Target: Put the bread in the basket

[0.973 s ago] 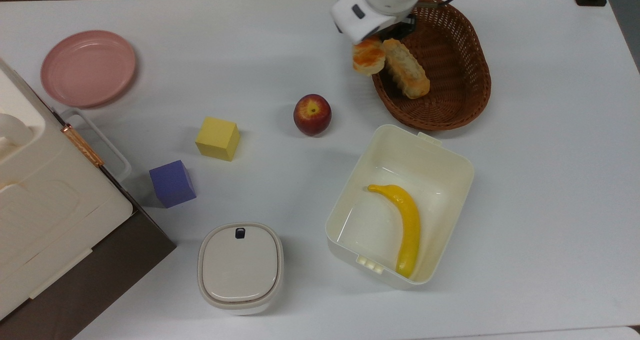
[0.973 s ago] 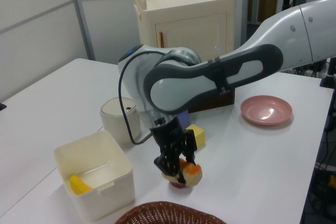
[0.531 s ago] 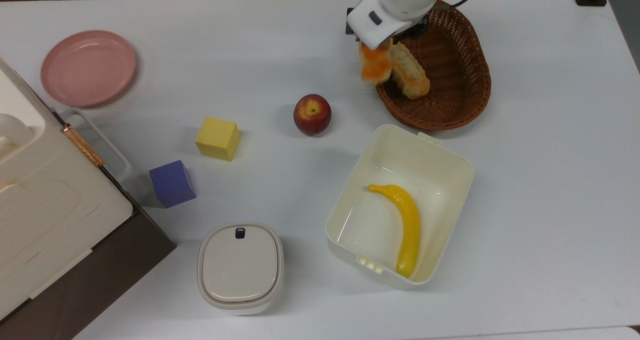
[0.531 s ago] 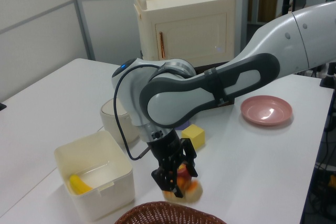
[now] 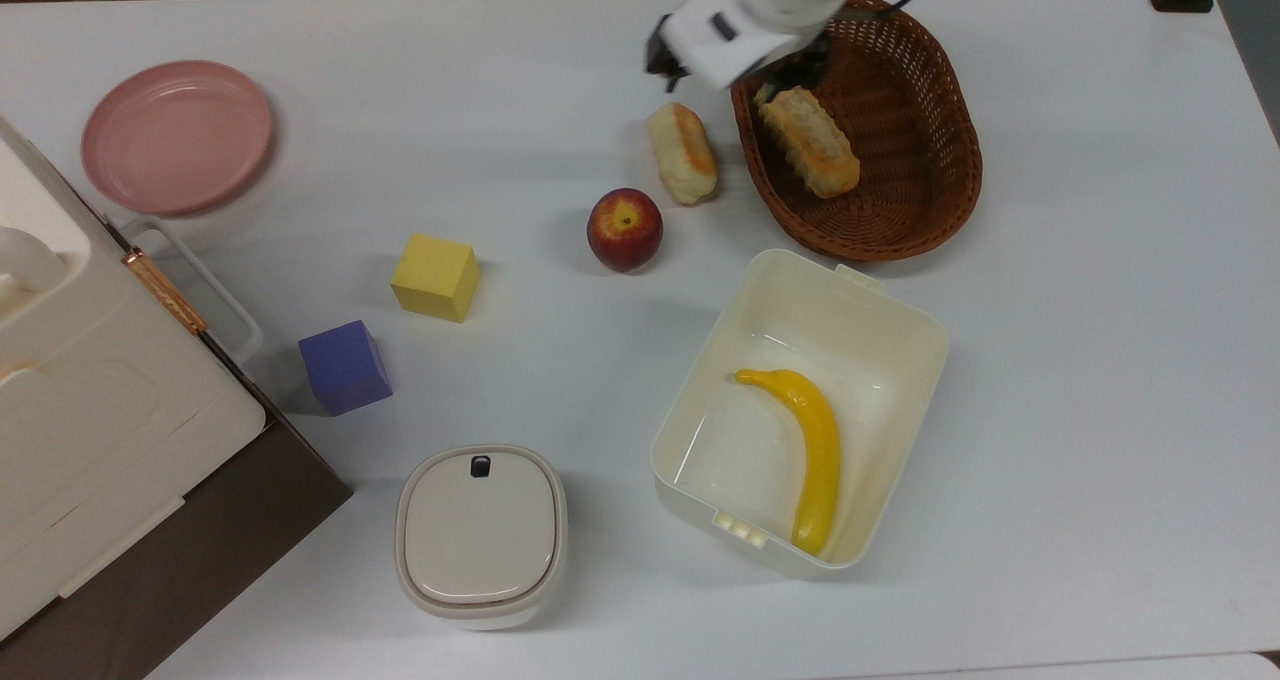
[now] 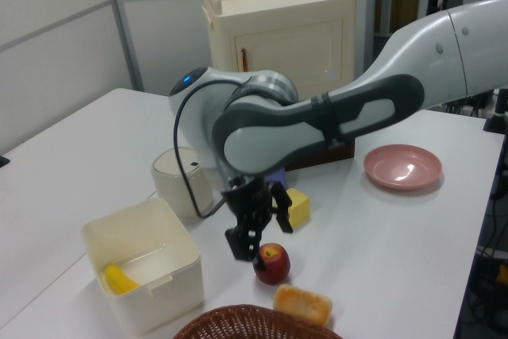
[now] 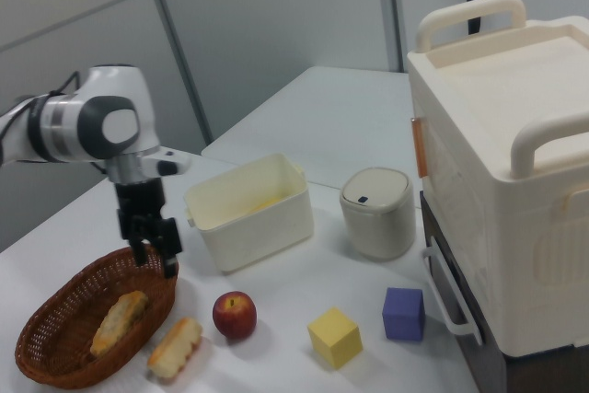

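The bread [image 5: 682,152] is a short glazed roll lying on the white table just outside the basket's rim, on the top view's left of it and close to the apple. It also lies at the front of the table in the left view [image 6: 302,305] and the right view [image 7: 175,347]. The dark woven basket [image 5: 960,190] [image 7: 55,319] holds a longer pale bread [image 5: 808,140]. My gripper [image 6: 258,236] [image 7: 155,260] hangs open and empty above the basket's rim, near the roll and not touching it.
A red apple [image 5: 624,228] sits beside the roll. A cream box [image 5: 900,320] with a banana [image 5: 810,450] stands in front of the basket. A yellow cube [image 5: 435,276], blue cube [image 5: 344,366], pink plate [image 5: 176,135], lidded container [image 5: 480,535] and cream cabinet [image 5: 60,410] lie further left in the top view.
The gripper was shut on the roll at the basket's rim. It has opened, and the roll now lies on the table outside the basket. The gripper moved up and away.
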Robot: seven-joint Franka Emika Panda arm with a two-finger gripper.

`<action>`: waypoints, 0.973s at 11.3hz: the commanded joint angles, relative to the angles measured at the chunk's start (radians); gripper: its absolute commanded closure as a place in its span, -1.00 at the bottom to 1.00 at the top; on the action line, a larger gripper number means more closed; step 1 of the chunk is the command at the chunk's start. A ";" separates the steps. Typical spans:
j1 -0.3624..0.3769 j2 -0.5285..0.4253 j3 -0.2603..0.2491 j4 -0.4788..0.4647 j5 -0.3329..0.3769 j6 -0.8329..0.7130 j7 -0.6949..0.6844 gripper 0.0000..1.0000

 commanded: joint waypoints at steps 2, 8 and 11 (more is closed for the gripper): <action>-0.064 -0.012 -0.033 -0.047 -0.042 0.004 -0.096 -1.00; -0.124 0.029 -0.033 -0.165 -0.036 0.122 -0.202 -1.00; -0.121 0.090 -0.033 -0.187 -0.027 0.182 -0.202 -1.00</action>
